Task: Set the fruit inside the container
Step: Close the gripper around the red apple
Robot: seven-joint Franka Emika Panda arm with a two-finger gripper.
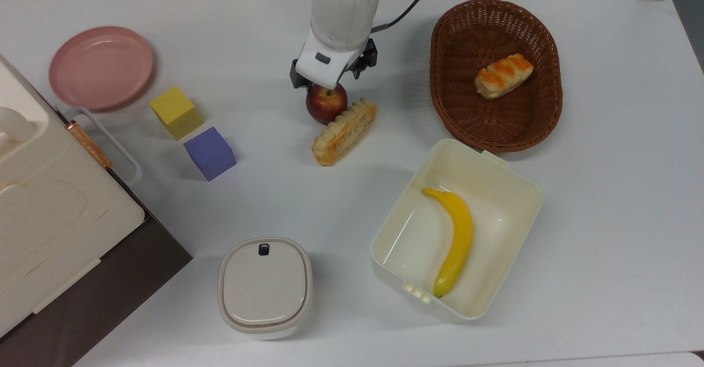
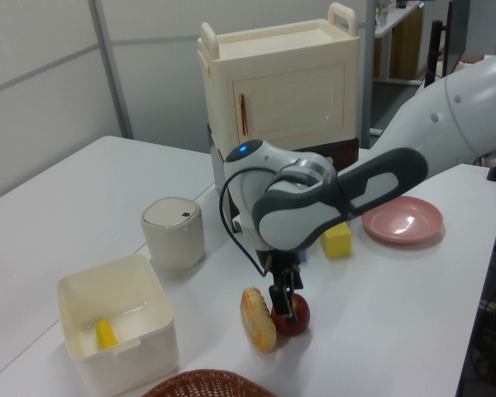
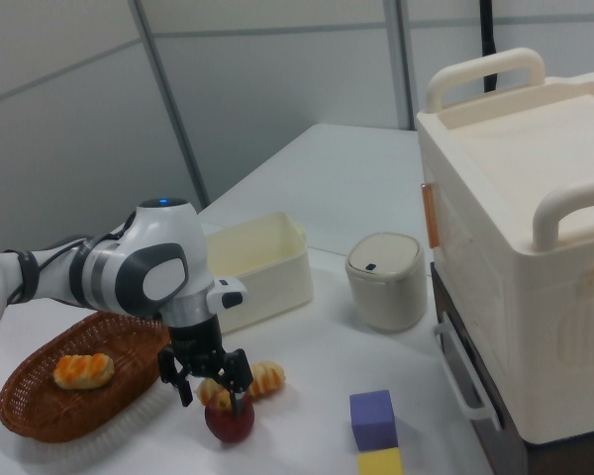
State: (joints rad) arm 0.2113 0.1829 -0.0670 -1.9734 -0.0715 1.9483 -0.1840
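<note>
Here, top view left to right: pink plate point(image 1: 100, 67) far left on bench point(image 1: 605, 218); yellow cube point(image 1: 175, 111), purple cube point(image 1: 209, 153); apple point(image 1: 328, 104) mid-bench touching bread roll point(image 1: 345, 131); claw point(image 1: 328, 83) released, fingers straddling apple top; cream tub point(image 1: 511, 191) near right holds banana point(image 1: 456, 239); wicker basket point(image 1: 456, 92) far right.

White table point(image 1: 605, 218) w/ items directly on it: pink plate point(image 1: 101, 67), yellow cube point(image 1: 175, 111) & purple cube point(image 1: 209, 153), apple point(image 1: 326, 105) touching a bread roll point(image 1: 344, 132), wicker basket point(image 1: 496, 75), cream tub point(image 1: 456, 229), lidded beige box point(image 1: 265, 286), cream cabinet on dark base point(image 1: 60, 235).
</note>
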